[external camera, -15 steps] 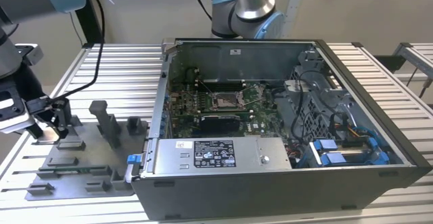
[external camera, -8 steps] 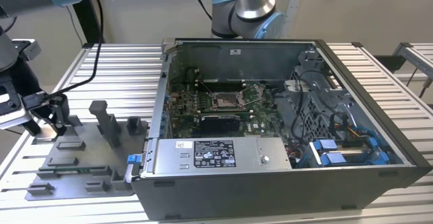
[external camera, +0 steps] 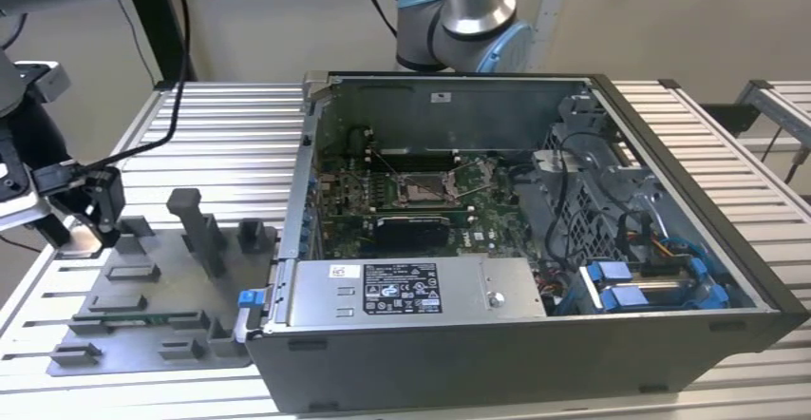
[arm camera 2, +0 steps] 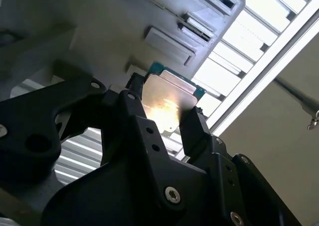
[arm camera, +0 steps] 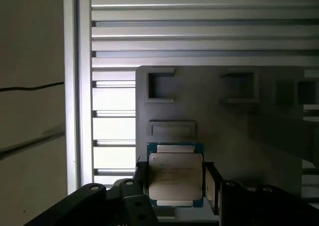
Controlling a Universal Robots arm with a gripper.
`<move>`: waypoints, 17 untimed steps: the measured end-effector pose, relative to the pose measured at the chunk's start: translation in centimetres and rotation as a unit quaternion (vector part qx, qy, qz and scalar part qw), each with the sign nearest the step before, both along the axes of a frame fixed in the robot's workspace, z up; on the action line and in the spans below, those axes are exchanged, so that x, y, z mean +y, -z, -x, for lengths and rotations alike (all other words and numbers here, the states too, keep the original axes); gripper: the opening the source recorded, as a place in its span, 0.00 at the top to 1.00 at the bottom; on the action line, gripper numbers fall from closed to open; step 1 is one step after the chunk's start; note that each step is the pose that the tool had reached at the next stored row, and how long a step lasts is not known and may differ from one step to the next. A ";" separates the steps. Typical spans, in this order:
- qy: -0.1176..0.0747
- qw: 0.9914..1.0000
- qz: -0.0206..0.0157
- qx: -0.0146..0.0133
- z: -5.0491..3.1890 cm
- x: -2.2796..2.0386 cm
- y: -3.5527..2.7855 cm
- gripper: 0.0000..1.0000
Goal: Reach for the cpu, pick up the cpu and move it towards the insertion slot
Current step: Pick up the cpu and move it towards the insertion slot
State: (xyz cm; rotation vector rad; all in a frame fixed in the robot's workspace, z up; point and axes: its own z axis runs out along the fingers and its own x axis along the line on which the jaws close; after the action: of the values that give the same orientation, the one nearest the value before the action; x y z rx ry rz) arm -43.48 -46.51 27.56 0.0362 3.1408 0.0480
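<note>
Your pincer (external camera: 79, 225) is closed on the chip (arm camera: 175, 172). In both wrist views a black finger (arm camera 2: 193, 131) presses on each of two opposite sides of the chip (arm camera 2: 169, 94), so it sits tight between them.

The chip is thin, flat and square. Its top is pale silver metal with a little faint print on it. A narrow blue-green rim shows around the silver part. In the second wrist view a bright patch of light shines on the top.

The chip is over the grey tray (external camera: 152, 344), at the tray's far corner on the exterior view's left, close to the edge of the slatted metal desk (external camera: 709, 135). It hangs above the tray and does not touch it. Behind it in the first wrist view you see the tray's (arm camera: 234, 131) raised blocks and square pockets.

The socket (external camera: 423, 189) has a silver frame and a dark middle. It sits on the green board (external camera: 342, 220) inside the open computer case (external camera: 507, 344), well apart from the pincer.
</note>
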 end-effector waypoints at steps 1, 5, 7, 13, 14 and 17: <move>0.000 1.000 0.000 0.000 0.00 0.00 -0.09 1.00; 0.000 1.000 0.000 0.000 -0.01 0.00 -0.41 1.00; 0.000 1.000 0.000 0.000 -0.01 0.00 -0.58 1.00; 0.000 1.000 0.000 0.000 -0.01 0.00 -1.43 1.00; 0.000 1.000 0.000 0.000 0.00 0.00 -1.57 1.00; 0.000 1.000 0.000 0.000 0.00 0.00 -1.93 1.00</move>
State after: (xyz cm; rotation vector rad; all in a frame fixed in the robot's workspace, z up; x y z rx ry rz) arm -43.48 -46.51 29.50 0.0362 3.1409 0.0478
